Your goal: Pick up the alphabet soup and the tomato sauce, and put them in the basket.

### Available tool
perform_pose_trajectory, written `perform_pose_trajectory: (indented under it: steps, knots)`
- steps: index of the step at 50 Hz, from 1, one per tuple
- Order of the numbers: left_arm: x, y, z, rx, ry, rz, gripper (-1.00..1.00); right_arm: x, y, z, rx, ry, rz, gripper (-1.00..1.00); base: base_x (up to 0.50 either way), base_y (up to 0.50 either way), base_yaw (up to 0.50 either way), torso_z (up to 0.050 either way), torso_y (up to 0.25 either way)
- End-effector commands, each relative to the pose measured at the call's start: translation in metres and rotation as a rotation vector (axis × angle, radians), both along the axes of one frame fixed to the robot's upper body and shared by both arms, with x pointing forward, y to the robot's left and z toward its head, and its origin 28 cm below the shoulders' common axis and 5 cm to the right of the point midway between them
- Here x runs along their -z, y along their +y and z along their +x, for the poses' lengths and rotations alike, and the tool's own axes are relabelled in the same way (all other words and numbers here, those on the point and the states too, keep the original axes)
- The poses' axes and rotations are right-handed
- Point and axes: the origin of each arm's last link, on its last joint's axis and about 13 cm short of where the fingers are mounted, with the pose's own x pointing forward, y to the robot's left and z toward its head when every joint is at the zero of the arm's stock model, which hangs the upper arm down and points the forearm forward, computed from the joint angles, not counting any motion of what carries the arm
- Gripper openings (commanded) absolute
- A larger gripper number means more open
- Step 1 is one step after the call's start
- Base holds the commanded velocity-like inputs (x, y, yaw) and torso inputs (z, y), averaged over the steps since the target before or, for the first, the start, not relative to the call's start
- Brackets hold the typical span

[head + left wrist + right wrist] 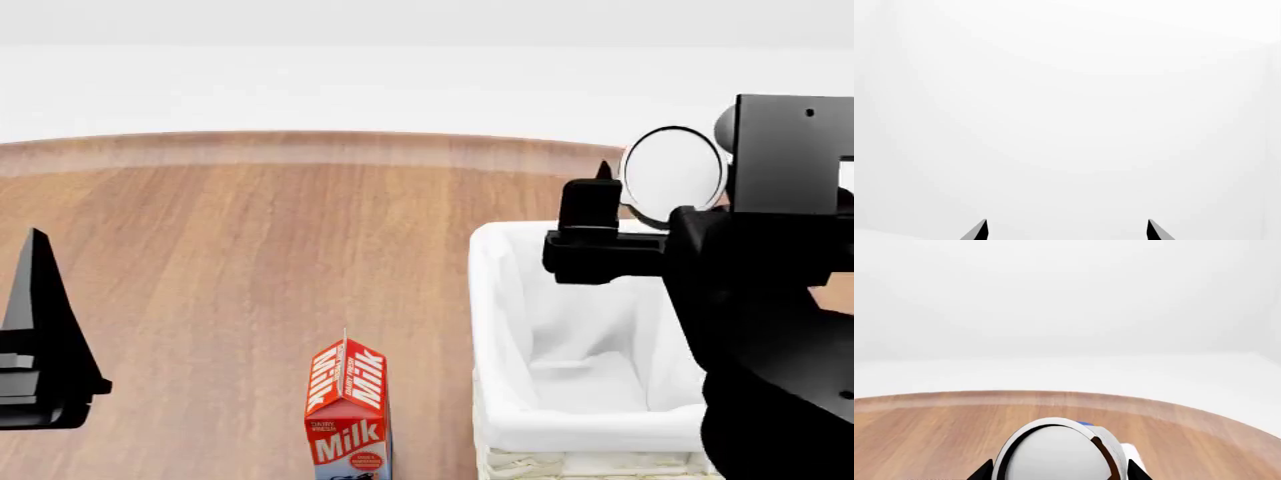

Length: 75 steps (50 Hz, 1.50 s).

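Note:
My right gripper [1059, 471] is shut on a small can lying on its side, its silvery-white lid [1054, 455] facing the camera. A sliver of blue label shows at its edge, so it is the alphabet soup [674, 172]. In the head view the can hangs above the far end of the cream-white basket [497, 330] with its white cloth liner. My right gripper [654, 190] is above the basket. My left gripper [1067, 229] is open and empty; it shows at the left edge of the head view [40, 340]. The tomato sauce is out of view.
A red-and-white milk carton [350, 410] stands on the wooden table [240, 260] just left of the basket. The table's curved far edge runs across the back, with white floor beyond.

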Motion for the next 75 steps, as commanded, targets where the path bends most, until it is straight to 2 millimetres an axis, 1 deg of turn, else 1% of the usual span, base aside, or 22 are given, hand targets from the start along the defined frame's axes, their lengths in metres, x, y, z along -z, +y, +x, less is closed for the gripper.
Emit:
perform_pose_trajectory:
  steps: [1,4,6,10,14,18,21,28,30,32,37,48,60,75]
  knots:
    - [0.001,-0.001,0.000,0.000,0.002,0.000,1.00,0.016,-0.006,0.050,-0.023,0.036,-0.043,-1.00,0.00,0.00,0.00,0.000,0.010]
    - [0.001,-0.002,0.001,0.003,0.003,0.002,1.00,0.025,-0.005,0.063,-0.018,0.054,-0.032,-1.00,0.00,0.00,0.00,0.000,0.000]
    - [0.001,-0.002,0.001,0.001,0.005,0.004,1.00,0.027,-0.005,0.070,-0.014,0.057,-0.038,-1.00,0.00,0.00,0.00,0.000,0.000]
    - [-0.001,-0.003,0.000,0.004,0.001,0.003,1.00,0.035,-0.008,0.084,0.022,0.079,-0.019,-1.00,0.00,0.00,0.00,0.000,0.000]
    - [0.000,-0.004,-0.001,0.006,0.002,0.004,1.00,0.042,-0.010,0.091,0.051,0.098,-0.007,-1.00,0.00,0.00,0.00,0.000,0.000]
    - [0.000,-0.004,-0.001,0.007,0.005,0.006,1.00,0.044,-0.010,0.096,0.065,0.098,0.016,-1.00,0.00,0.00,0.00,0.000,0.003]
    - [0.000,-0.003,-0.001,0.006,0.006,0.007,1.00,0.047,-0.008,0.102,0.061,0.107,0.022,-1.00,0.00,0.00,0.00,0.000,0.000]
    - [0.000,-0.003,-0.001,0.004,0.005,0.005,1.00,0.048,-0.002,0.109,0.049,0.124,0.033,-1.00,0.00,0.00,0.00,0.000,0.001]
    - [0.001,-0.004,-0.001,0.007,0.007,0.006,1.00,0.051,-0.001,0.111,0.045,0.132,0.038,-1.00,0.00,0.00,0.00,0.000,0.000]
    - [0.001,-0.004,-0.002,0.008,0.006,0.008,1.00,0.052,0.000,0.112,0.045,0.138,0.046,-1.00,0.00,0.00,0.00,0.008,0.000]
    - [0.001,-0.004,-0.001,0.006,0.007,0.007,1.00,0.065,0.002,0.113,0.053,0.170,0.082,-1.00,0.00,0.00,0.00,0.000,0.000]
    - [0.002,-0.004,-0.001,0.004,0.007,0.009,1.00,0.083,0.002,0.112,0.049,0.249,0.114,-1.00,0.00,0.00,0.00,0.000,0.001]
    - [0.001,-0.001,0.000,-0.002,0.004,0.000,1.00,0.093,0.003,0.111,0.052,0.288,0.104,-1.00,0.00,0.00,0.00,0.000,0.001]
    - [0.002,-0.001,-0.001,0.000,0.004,0.000,1.00,0.099,-0.001,0.105,0.067,0.301,0.105,-1.00,0.00,0.00,0.00,0.000,0.001]
